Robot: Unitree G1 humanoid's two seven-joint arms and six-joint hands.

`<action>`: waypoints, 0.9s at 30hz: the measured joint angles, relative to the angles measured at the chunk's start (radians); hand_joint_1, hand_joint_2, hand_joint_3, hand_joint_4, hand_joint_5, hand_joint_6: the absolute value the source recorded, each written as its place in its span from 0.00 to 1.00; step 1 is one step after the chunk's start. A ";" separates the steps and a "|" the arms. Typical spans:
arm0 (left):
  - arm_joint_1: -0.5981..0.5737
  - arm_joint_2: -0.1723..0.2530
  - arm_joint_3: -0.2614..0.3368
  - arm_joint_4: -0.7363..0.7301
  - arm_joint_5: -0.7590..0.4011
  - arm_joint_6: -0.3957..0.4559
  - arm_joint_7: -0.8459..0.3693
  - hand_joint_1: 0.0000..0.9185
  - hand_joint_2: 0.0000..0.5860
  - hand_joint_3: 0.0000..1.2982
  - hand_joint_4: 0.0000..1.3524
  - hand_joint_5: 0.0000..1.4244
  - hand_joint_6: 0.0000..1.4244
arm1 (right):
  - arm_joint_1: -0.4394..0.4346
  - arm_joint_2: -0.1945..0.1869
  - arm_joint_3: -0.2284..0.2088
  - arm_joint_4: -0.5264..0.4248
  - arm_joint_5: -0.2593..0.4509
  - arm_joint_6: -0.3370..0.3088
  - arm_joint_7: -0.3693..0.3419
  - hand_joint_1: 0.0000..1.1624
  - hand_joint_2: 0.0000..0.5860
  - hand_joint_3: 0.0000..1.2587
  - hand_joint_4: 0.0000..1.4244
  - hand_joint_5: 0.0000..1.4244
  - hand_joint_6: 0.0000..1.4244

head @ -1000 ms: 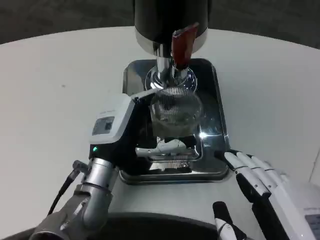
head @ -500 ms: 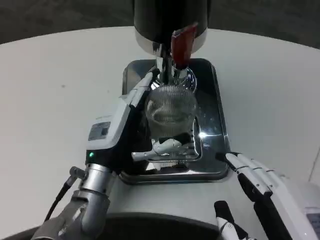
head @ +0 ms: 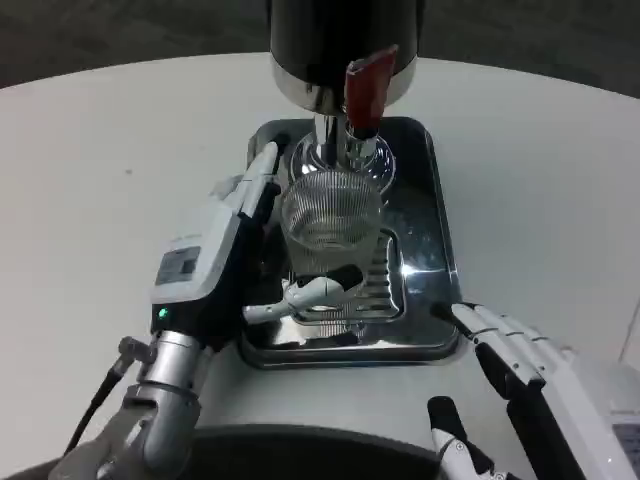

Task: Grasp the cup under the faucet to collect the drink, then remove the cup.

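A clear ribbed glass cup (head: 331, 222) stands over the chrome drip tray (head: 432, 262), just in front of the faucet (head: 345, 150) of the dark drink dispenser (head: 345, 45) with its red lever (head: 365, 88). My left hand (head: 215, 262) is open around the cup: fingers run along its left side and the thumb crosses below its front. The liquid level inside the cup is hard to tell. My right hand (head: 530, 375) lies at the tray's front right corner with its fingers apart, holding nothing.
The white round table (head: 110, 180) spreads out left and right of the tray. A slotted grate (head: 375, 285) covers the tray's middle. The table's front edge lies close below the tray.
My left hand has shifted the cup a little left, still close to the faucet. The right hand has barely moved.
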 measured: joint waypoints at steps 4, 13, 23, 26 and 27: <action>-0.005 0.000 0.002 -0.007 -0.022 0.003 -0.053 0.13 0.00 0.00 0.00 0.06 0.00 | 0.006 0.008 0.004 0.000 -0.001 0.001 0.006 0.27 0.89 0.14 0.10 0.12 0.16; 0.093 0.031 0.083 -0.230 -0.117 -0.039 -0.141 0.00 0.00 0.00 0.00 0.03 0.00 | 0.022 0.018 0.012 -0.005 -0.005 0.001 0.007 0.27 0.89 0.15 0.11 0.13 0.17; 0.335 0.095 0.316 -0.776 -0.345 0.001 -0.352 0.00 0.03 0.00 0.00 0.03 0.00 | 0.016 0.019 0.031 -0.009 -0.004 0.001 0.009 0.27 0.89 0.15 0.11 0.13 0.17; 0.343 0.097 0.359 -0.866 -0.424 0.027 -0.429 0.00 0.17 0.00 0.00 0.00 0.00 | 0.012 0.019 0.036 -0.009 -0.004 0.001 0.009 0.27 0.89 0.15 0.11 0.13 0.17; 0.343 0.098 0.370 -0.892 -0.474 0.037 -0.475 0.00 0.21 0.00 0.00 0.00 0.00 | 0.012 0.019 0.037 -0.009 -0.004 0.001 0.009 0.27 0.89 0.15 0.11 0.13 0.17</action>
